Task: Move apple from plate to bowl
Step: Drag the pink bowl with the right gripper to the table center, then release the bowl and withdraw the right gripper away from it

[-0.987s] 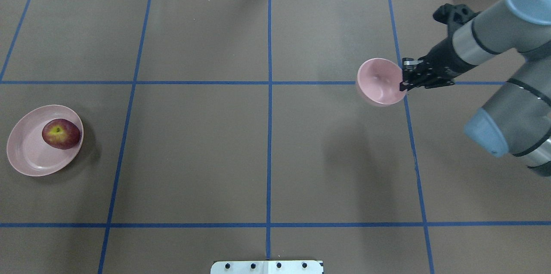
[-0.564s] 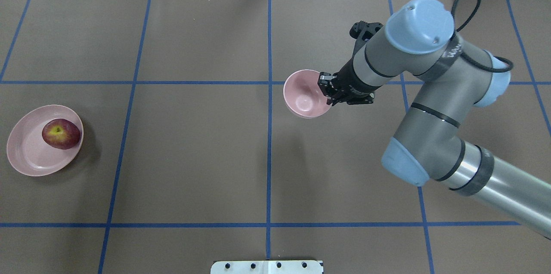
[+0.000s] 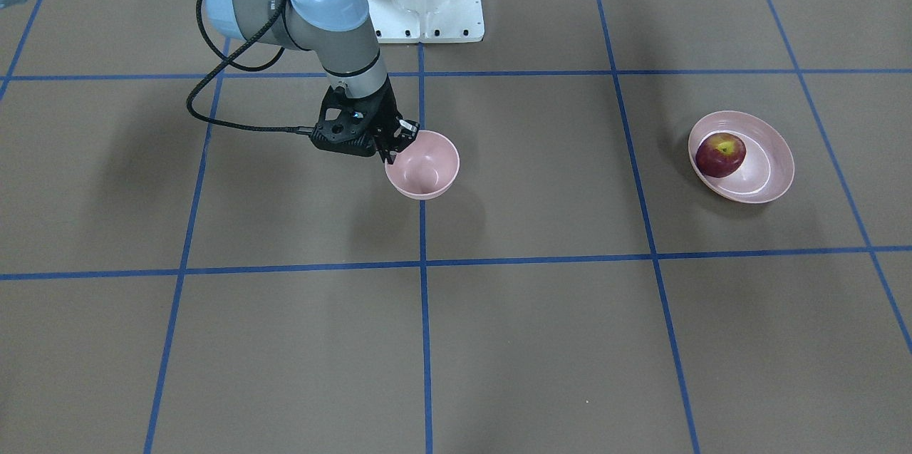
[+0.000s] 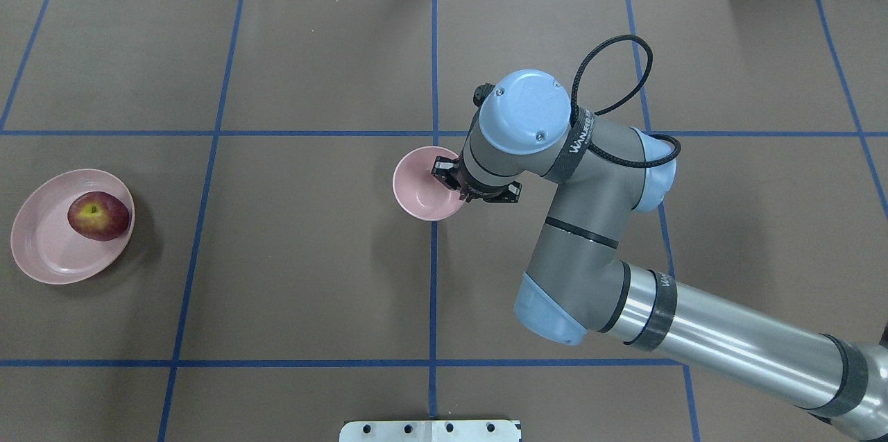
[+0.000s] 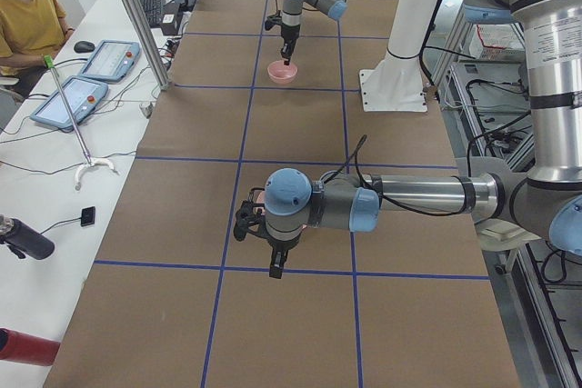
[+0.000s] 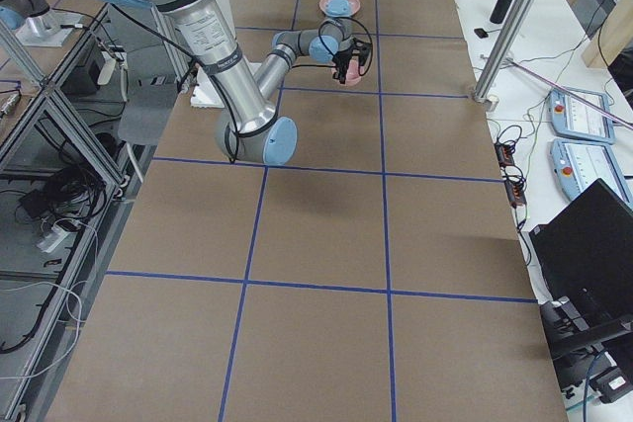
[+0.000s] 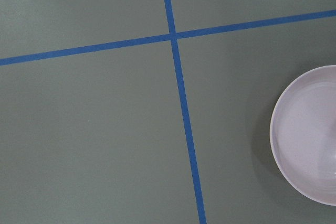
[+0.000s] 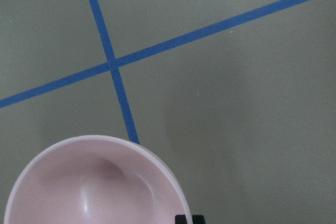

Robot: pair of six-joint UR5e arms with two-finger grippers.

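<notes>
The right gripper [image 4: 447,178] is clenched on the near rim of the bowl [image 4: 422,192]: one finger sits inside the rim and the other outside. The bowl is empty, opening upward, and positioned over the central blue tape line [image 4: 433,46] of the table [image 4: 312,255]. Its shadow falls offset from it, so it appears to be held just clear of the surface.

The apple [image 4: 98,216] lies in the plate [image 4: 48,251], stem end up, on the part of the plate nearest the table centre. The plate rests at the robot's left end of the table, well apart from the bowl.

The left gripper [image 5: 275,263] shows only in the left side view, hanging above the table. Whether it is released or clenched cannot be determined.
</notes>
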